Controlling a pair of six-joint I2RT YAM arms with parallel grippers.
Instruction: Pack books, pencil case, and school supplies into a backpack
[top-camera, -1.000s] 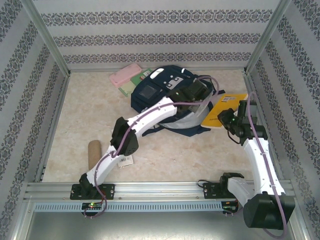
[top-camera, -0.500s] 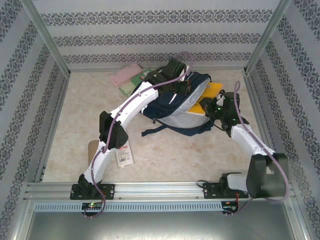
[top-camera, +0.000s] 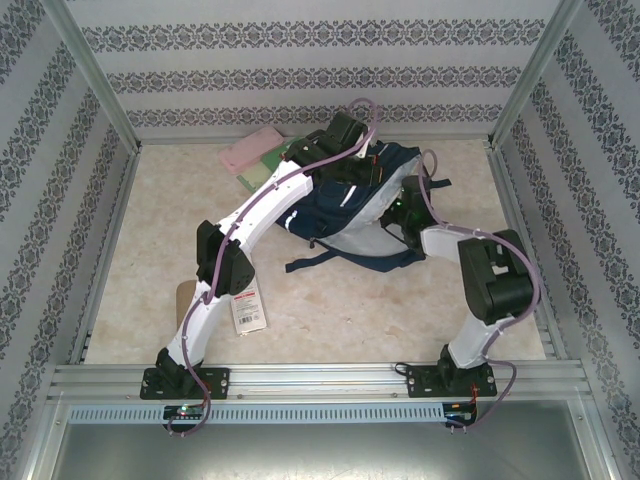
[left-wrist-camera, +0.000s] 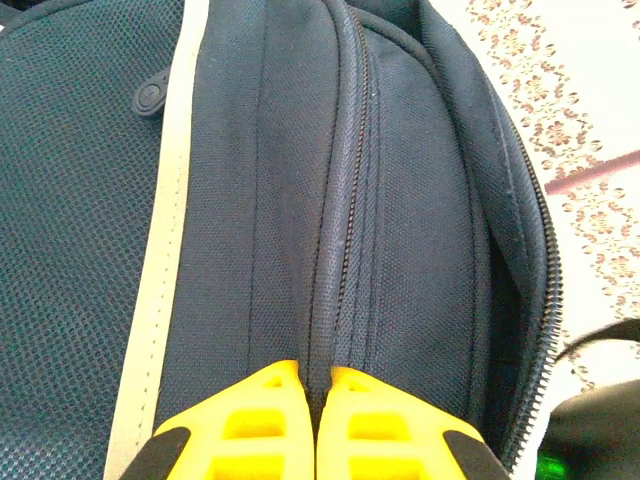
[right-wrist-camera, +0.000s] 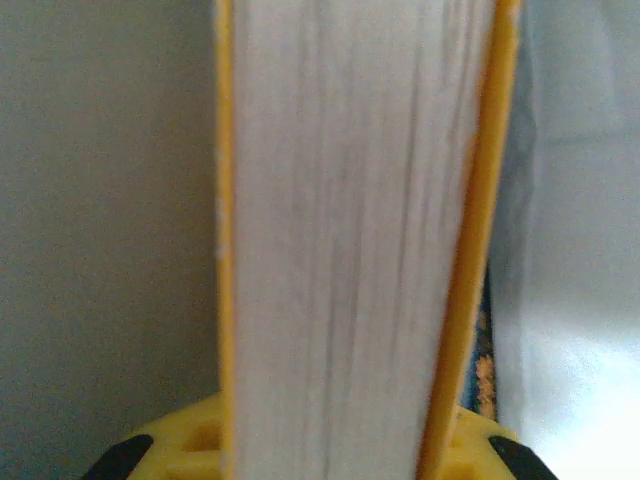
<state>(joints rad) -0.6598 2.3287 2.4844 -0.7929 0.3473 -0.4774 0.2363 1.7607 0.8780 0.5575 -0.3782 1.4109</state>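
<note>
The navy backpack lies at the back middle of the table, its mouth facing right. My left gripper is at the bag's top edge. In the left wrist view its yellow fingers are shut on a fold of backpack fabric beside the zipper. My right gripper is at the bag's mouth, shut on a yellow-orange book whose white page edge faces the camera. The pink pencil case and a green book lie at the back left. A white packet and a tan piece lie near the left arm.
Pale lining of the bag surrounds the held book. A dark strap trails from the bag toward the table's middle. Patterned walls with metal posts close in three sides. A metal rail runs along the near edge.
The right gripper swung left with the yellow-orange book, from beside the bag into its mouth. The left gripper moved from the bag's middle to its top edge, uncovering the white packet.
</note>
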